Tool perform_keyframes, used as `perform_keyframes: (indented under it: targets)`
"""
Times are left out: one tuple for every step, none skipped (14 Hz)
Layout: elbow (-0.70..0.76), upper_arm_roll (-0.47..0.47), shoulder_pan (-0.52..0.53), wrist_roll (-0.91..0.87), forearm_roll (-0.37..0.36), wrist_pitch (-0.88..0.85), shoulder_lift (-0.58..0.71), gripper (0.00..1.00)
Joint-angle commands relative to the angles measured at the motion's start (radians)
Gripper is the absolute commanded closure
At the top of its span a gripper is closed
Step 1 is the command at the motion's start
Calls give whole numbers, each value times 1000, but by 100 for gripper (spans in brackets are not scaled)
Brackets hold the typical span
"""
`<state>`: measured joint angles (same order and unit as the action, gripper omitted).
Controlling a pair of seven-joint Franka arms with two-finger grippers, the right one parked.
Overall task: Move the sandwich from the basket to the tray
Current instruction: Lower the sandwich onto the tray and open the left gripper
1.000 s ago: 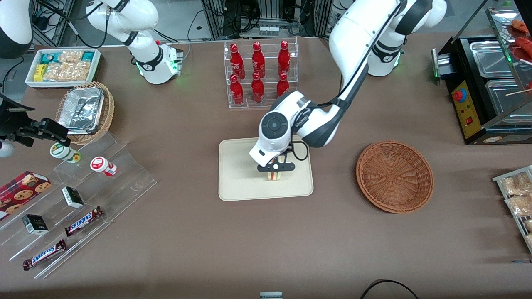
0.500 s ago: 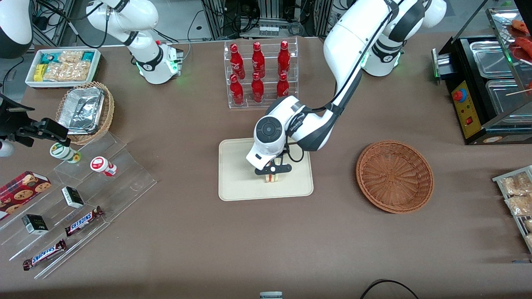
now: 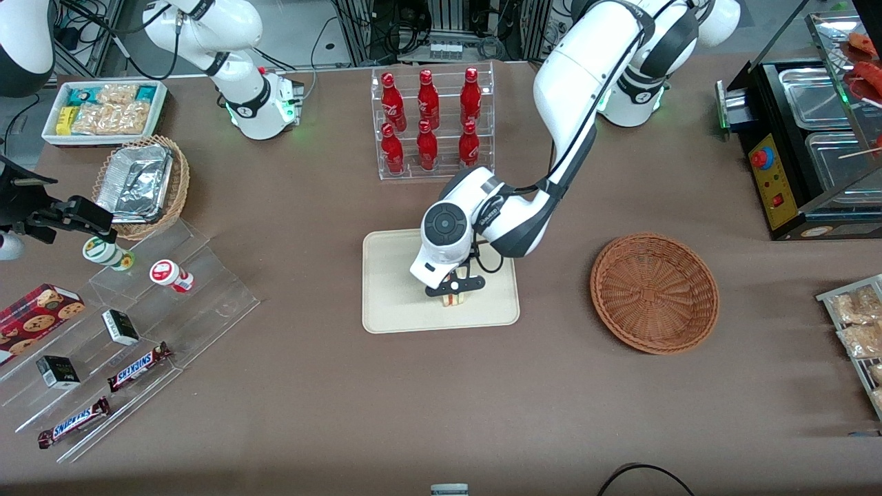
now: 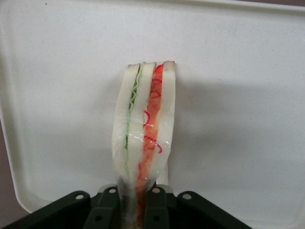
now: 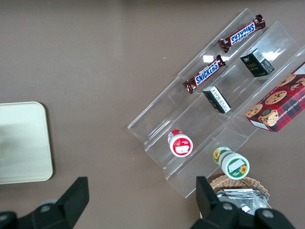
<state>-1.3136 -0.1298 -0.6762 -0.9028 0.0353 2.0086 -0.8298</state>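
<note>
Your hand has come down over the tray in the last second and still pinches the sandwich, which now sits low against the tray's surface. The basket lies empty, so only the release remains.

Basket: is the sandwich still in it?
No, the basket is empty; the gripper holds the sandwich over the tray.
</note>
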Motion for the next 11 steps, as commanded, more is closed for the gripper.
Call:
perform_keyframes:
  targets:
    - [45,6,-8,-16,-3,-21,-19,0]
    - [45,6,-8,-13,-3,-24,-17,0]
    - [45,6,-6,-11,-3,-30,-9,0]
    - [45,6,-3,-10,-2,-40,-2,0]
    - [59,6,1,-8,0,-72,12,0]
    - [91,6,6,-7,5,-115,18,0]
    - [123,4,15,2,6,-166,23,0]
    - [152,4,18,19,8,-207,32,0]
    - [171,1,26,34,9,-244,40,0]
    - [180,-2,38,41,11,-272,61,0]
    - [180,-1,43,42,12,-295,90,0]
